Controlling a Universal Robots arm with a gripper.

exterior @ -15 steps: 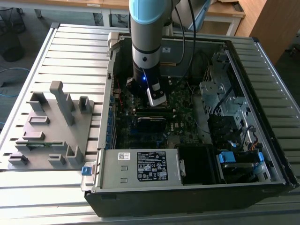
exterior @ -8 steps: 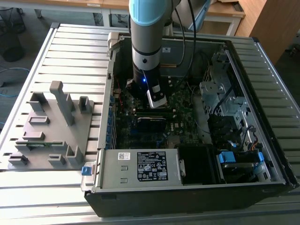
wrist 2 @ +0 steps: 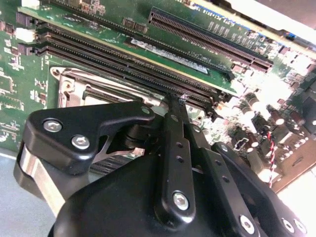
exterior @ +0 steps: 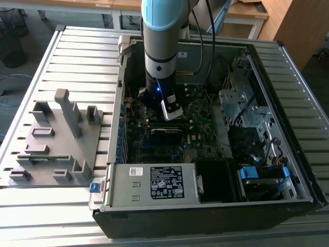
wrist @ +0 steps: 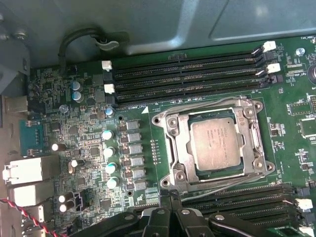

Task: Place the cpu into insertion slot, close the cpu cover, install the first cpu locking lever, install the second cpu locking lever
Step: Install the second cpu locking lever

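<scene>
The cpu (wrist: 216, 143), a dull silver square chip, lies flat in the insertion slot (wrist: 165, 180) on the green motherboard. The cpu cover (wrist: 174, 148), a silver frame, lies down around the chip, which shows through its window. Thin wire levers (wrist: 207, 105) run along the socket's edges; I cannot tell whether they are latched. My gripper (wrist: 170, 198) hovers just beside one edge of the socket, its black fingers (wrist 2: 173, 128) together and nothing visible between them. A corner of the socket frame (wrist 2: 74, 86) shows beyond the gripper's linkage. In the exterior view the gripper (exterior: 172, 114) reaches down into the open computer case.
Long black memory slots (wrist: 187, 74) flank the socket on two sides, and a long card slot (wrist 2: 207, 37) lies further off. Capacitors (wrist: 108, 148) stand nearby. The case wall (wrist: 148, 24) rises close behind. A grey fixture tray (exterior: 56, 139) sits at the exterior view's left.
</scene>
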